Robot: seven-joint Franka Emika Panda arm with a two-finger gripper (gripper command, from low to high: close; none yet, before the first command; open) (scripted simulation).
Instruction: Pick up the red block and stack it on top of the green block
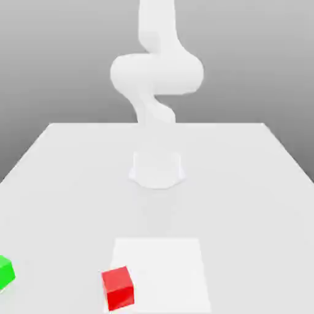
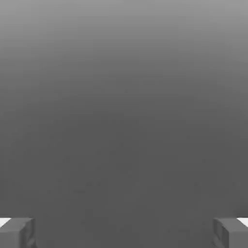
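The red block point(image 1: 118, 287) sits on the white table near the front edge, a little to the exterior view's left of centre. The green block point(image 1: 5, 273) rests further toward the exterior view's left, partly cut off by the picture's edge, and the two blocks are well apart. In the hand view my gripper point(image 2: 124, 233) is open, its two grey fingertips point(image 2: 17, 233) far apart with nothing between them, and only a plain grey backdrop lies behind them.
The white arm rises from its round base point(image 1: 157, 168) at the table's middle and bends upward out of the picture. A brighter white square patch point(image 1: 165, 270) lies on the table point(image 1: 245, 184) partly under the red block.
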